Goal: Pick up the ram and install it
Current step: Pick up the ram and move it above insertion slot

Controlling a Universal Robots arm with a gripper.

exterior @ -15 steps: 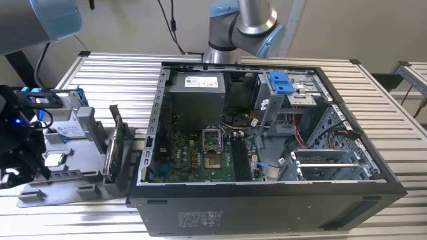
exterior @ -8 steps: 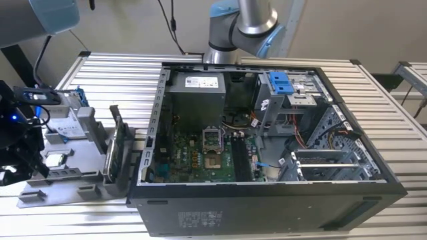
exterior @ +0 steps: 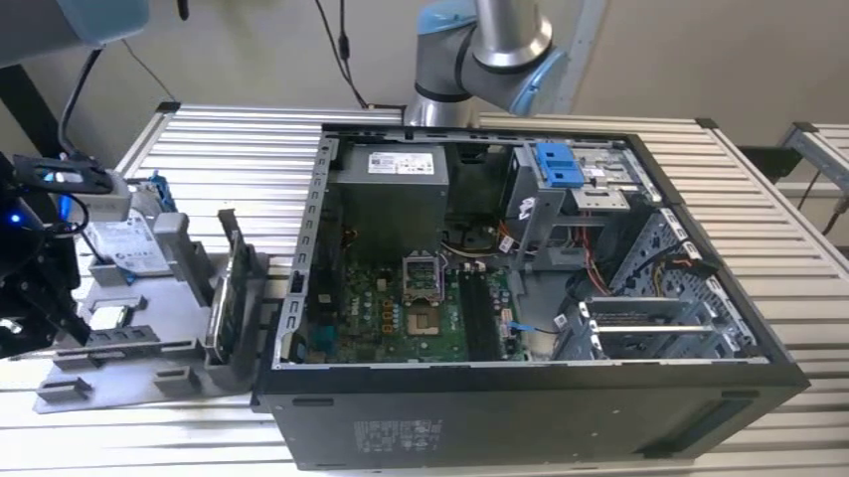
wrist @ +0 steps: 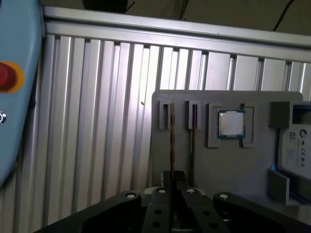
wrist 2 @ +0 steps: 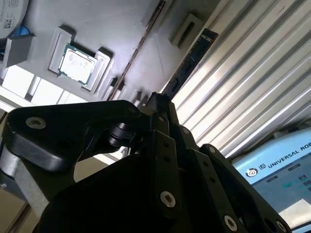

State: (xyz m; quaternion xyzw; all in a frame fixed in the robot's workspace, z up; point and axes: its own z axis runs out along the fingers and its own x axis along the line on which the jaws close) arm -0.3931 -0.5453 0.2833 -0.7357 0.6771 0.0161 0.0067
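**Ram [wrist: 171, 136] held above its slot, tool [wrist: 173, 177] lined up**

The ram is held on edge above the slot nearest the grey tray's [wrist: 233, 165] side edge. It is 1 of 2 sticks, likely kept upright to offer a top edge. Your tool sits at its end, in line with it; it grips the ram. The arm [exterior: 478, 50] reaches away from the open case [exterior: 531, 417], wrist seemingly aimed down.

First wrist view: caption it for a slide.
Gripper lined up with the ram, held on edge above the grey tray near a processor chip.
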